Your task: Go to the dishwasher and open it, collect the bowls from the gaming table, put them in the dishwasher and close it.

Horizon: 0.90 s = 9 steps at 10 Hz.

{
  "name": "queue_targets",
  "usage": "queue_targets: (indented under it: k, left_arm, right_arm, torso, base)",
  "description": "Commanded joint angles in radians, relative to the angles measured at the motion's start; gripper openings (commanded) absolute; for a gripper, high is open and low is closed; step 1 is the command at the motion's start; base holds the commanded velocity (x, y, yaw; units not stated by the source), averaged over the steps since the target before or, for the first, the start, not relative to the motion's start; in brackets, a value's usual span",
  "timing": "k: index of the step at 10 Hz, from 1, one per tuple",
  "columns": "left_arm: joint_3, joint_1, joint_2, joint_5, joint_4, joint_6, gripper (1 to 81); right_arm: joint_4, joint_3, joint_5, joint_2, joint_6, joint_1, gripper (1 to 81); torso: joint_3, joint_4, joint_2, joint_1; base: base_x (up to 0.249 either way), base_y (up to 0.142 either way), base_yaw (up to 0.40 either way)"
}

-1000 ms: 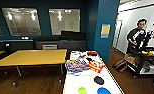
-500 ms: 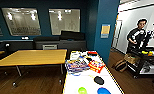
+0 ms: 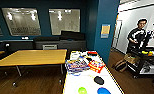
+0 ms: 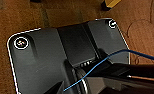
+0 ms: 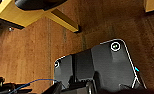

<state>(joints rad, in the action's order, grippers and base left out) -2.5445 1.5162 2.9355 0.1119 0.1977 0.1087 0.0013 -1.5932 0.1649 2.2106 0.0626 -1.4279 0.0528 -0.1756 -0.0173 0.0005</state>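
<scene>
Two bowls at the near end of the white gaming table (image 3: 75,85): lime green bowl (image 3: 82,90) beside the bright blue bowl (image 3: 103,91), just apart. Likely light, stiff plastic, smooth enough to slip (a judgement only); best pinched at the rim. Behind them, a dark oval object (image 3: 99,80) and boxed games (image 3: 76,66). Left of these, a wooden table (image 3: 33,57); off right, a person (image 3: 138,35) by a cart. Gripper fingers not made out in either wrist view; open or closed, cannot tell.

arms: lowered, wrists facing the floor | hands: fingers not discernible
</scene>
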Motion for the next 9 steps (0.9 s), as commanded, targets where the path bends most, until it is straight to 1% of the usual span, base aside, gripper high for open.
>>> queue_targets:
  k: [1,2,3,4,6,9]
  left_arm:
    - [0.009,-0.044,-0.007,-0.043,0.005,0.002,81.1]
    - [0.006,-0.044,-0.005,-0.043,0.005,0.002,81.1]
    - [0.006,-0.044,-0.005,-0.043,0.002,0.002,81.1]
    - [0.006,-0.044,-0.007,-0.043,-0.001,0.002,81.1]
    - [0.004,-0.044,-0.008,-0.043,-0.003,0.005,81.1]
    - [0.007,-0.044,-0.005,-0.043,-0.003,0.006,81.1]
  right_arm:
    - [0.118,0.2,-0.019,-0.199,0.01,0.206,81.1]
    - [0.156,0.225,-0.028,-0.231,0.01,0.268,81.1]
    - [0.206,0.245,-0.065,-0.257,0.011,0.337,81.1]
    - [0.25,0.25,-0.125,-0.273,0.011,0.405,81.1]
    - [0.337,0.248,-0.217,-0.289,0.011,0.534,81.1]
    - [0.425,0.21,-0.333,-0.29,0.016,0.672,81.1]
  torso:
    - [0.0,0.0,0.0,0.0]
    - [0.0,0.0,0.0,0.0]
    - [0.0,0.0,0.0,0.0]
    - [0.0,0.0,0.0,0.0]
    - [0.0,0.0,0.0,0.0]
    - [0.0,0.0,0.0,0.0]
  base:
    - [0.0,0.0,0.0]
    - [0.0,0.0,0.0]
    - [0.0,0.0,0.0]
    - [0.0,0.0,0.0]
    - [0.0,0.0,0.0]
    - [0.0,0.0,0.0]
